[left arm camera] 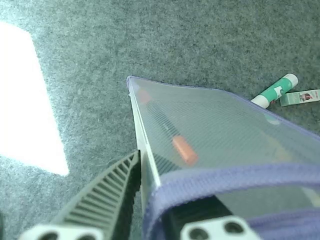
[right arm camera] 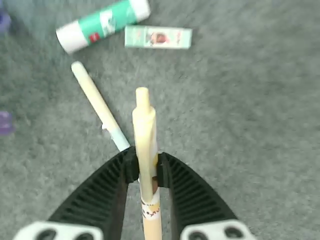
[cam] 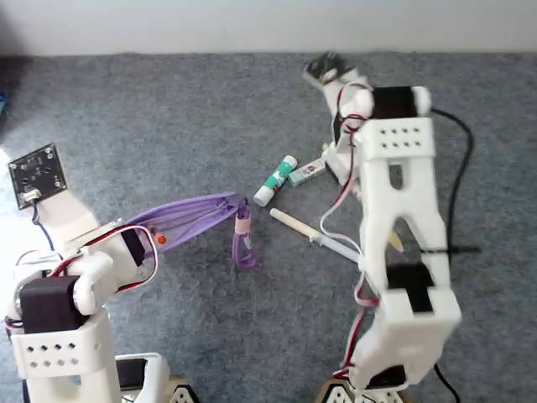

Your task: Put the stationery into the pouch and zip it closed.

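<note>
Packing under way: one pen inside, one gripped, three pieces still out, the zip left to do.
The left gripper (left arm camera: pixel 150 186) pinches the rim of the pouch (cam: pixel 189 217), a translucent mesh sleeve with purple fabric binding that reaches from the near left corner of the fuzzy grey mat (cam: pixel 168 109) to its middle. An orange-capped pen (left arm camera: pixel 183 149) shows through it. The right gripper (right arm camera: pixel 145 165) is clamped on a smooth cream pen (right arm camera: pixel 144 130). Near the mat's middle lie a cylindrical green-and-white glue stick (cam: pixel 276 180), a flat eraser box (cam: pixel 308 170) and a second cream pen (cam: pixel 310 231).

The left gripper (cam: pixel 149 238) seems clamped on a translucent purple pouch (cam: pixel 197 214); well beyond that gripper lie a green-and-white glue stick (cam: pixel 277 180) and a cream pen (cam: pixel 304 228).
</note>
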